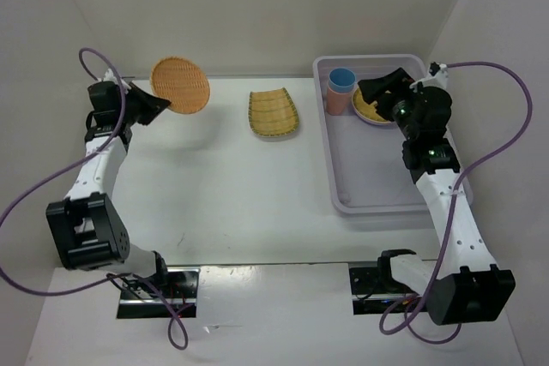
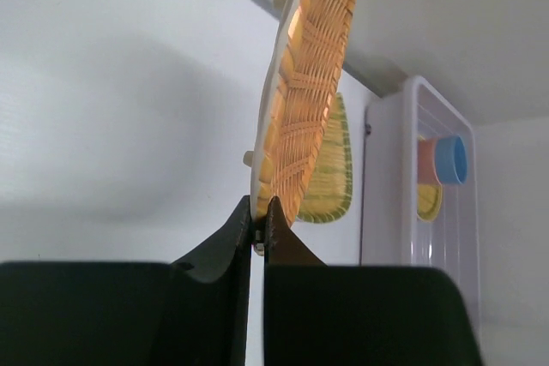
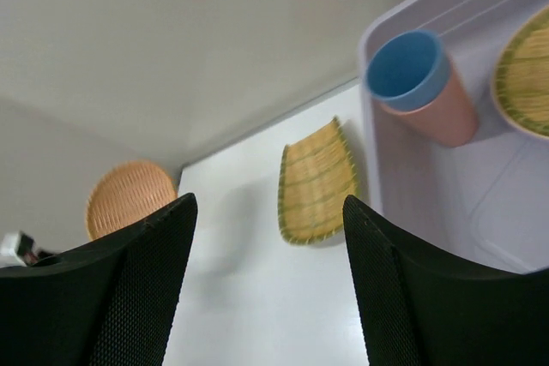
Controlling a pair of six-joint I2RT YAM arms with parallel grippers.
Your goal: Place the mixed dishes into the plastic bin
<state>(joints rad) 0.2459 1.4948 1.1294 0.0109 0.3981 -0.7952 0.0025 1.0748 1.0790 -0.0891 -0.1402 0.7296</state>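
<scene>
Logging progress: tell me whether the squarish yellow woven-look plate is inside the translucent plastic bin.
No, the squarish yellow plate lies on the table, outside the plastic bin.

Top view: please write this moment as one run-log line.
left gripper: shut on orange woven plate, in air | right gripper: open, over bin | in bin: blue cup, coral cup, round yellow plate | on table: squarish yellow plate

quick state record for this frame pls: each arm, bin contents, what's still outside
left gripper: jaws shut on the rim of the round woven plate, lifted clear of the table
right gripper: jaws open, empty, over the bin
in bin: blue cup nested in coral cup; yellow plate
on table: squarish woven plate
not yet binned: round woven plate, squarish woven plate
</scene>
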